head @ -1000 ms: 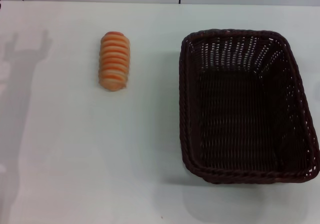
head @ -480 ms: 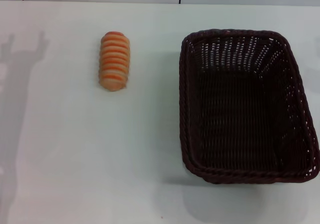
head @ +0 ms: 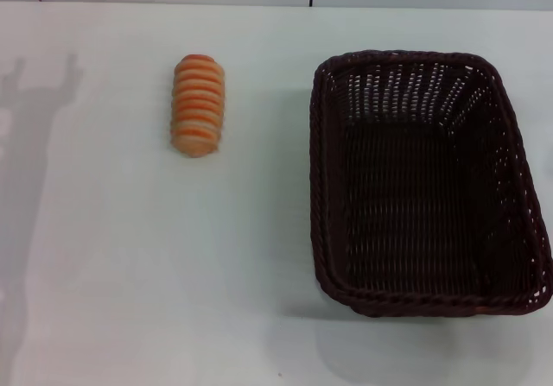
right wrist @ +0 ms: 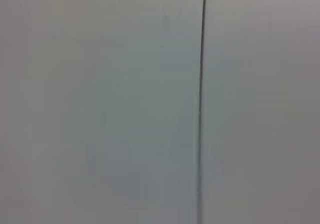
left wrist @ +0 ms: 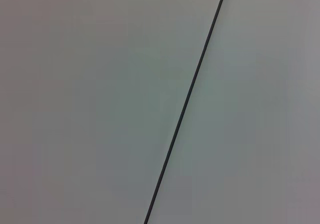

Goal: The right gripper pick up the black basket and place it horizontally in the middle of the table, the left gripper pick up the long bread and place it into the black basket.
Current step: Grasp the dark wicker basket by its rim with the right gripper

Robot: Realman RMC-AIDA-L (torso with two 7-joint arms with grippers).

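While neither gripper itself shows in any of the three views, the table (head: 130, 274) carries both things of the task, well apart from each other. The black basket (head: 428, 183) sits on the robot's right side of the white top, upright with its opening facing up, its long sides running from near to far. Its braided rim is complete all round, the sloping openwork walls let the pale table show through along the far end, and its woven floor holds nothing. The near rim lies close to the table's front edge as the head camera sees it.

The long bread (head: 198, 105) lies to the left of the basket, toward the far half of the table — a small oblong loaf striped crosswise in orange and cream, its length also running near to far. It rests flat on the top, touching nothing else.

A faint grey shadow (head: 34, 101) with two upright prongs falls across the table's far left corner. Going by that shadow the left gripper is open, but whether the right gripper is open or closed cannot be told — both wrist cameras show only a plain pale wall (left wrist: 90, 103) crossed by a thin dark seam (left wrist: 187, 101), and the same seam (right wrist: 201, 83) in the right wrist view.
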